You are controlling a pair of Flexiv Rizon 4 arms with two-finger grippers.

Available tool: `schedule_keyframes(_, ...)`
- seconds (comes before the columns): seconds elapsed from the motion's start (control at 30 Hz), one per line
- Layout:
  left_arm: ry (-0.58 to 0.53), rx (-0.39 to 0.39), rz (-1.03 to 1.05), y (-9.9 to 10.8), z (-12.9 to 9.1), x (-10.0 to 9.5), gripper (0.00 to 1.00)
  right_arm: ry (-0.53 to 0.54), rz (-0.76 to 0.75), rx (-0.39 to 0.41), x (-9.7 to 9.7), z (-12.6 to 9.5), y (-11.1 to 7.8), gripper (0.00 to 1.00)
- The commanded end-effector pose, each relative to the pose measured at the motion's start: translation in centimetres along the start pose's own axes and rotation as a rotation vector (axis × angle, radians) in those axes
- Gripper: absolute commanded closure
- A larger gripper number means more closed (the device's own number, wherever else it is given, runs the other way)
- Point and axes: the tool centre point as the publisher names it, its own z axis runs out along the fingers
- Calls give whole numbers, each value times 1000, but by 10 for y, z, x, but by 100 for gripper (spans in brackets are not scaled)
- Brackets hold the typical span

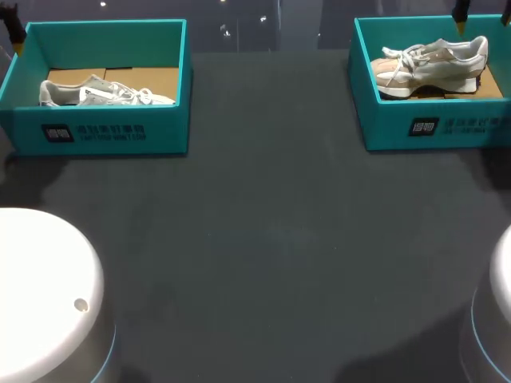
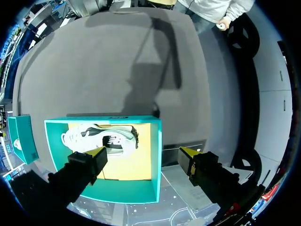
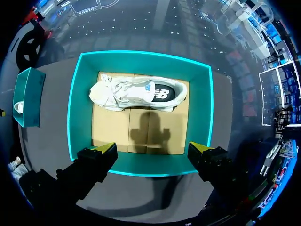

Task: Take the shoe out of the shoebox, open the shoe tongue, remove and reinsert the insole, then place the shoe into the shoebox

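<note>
Step one is not yet begun. The left shoebox (image 1: 104, 132) stands at the table's (image 1: 263, 239) far left corner and the right shoebox (image 1: 431, 128) at its far right corner, with the left shoe (image 1: 104, 94) and right shoe (image 1: 435, 62) inside them. The left gripper (image 2: 143, 156) and right gripper (image 3: 153, 150) hang over their boxes, fingers spread wide and empty. The next move, by judgement, calls for descending and pinching a shoe clear of the walls.

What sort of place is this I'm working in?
Probably a robot test bench for shoe handling rather than a shop: a dark table carries two teal boxes, the left shoebox and right shoebox, a sneaker in each, and the left end effector and right end effector hover open over them.
</note>
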Motion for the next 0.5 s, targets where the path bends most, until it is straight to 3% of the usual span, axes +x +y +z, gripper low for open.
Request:
schedule_keyframes(0.03,1,1,1,1,0,0,0,-1,0,25,0,-1,3,0)
schedule_keyframes(0.23,1,1,1,1,0,0,0,-78,83,35,-22,7,27,0)
schedule_keyframes(0.5,1,1,1,1,0,0,0,-66,73,12,-43,38,53,0)
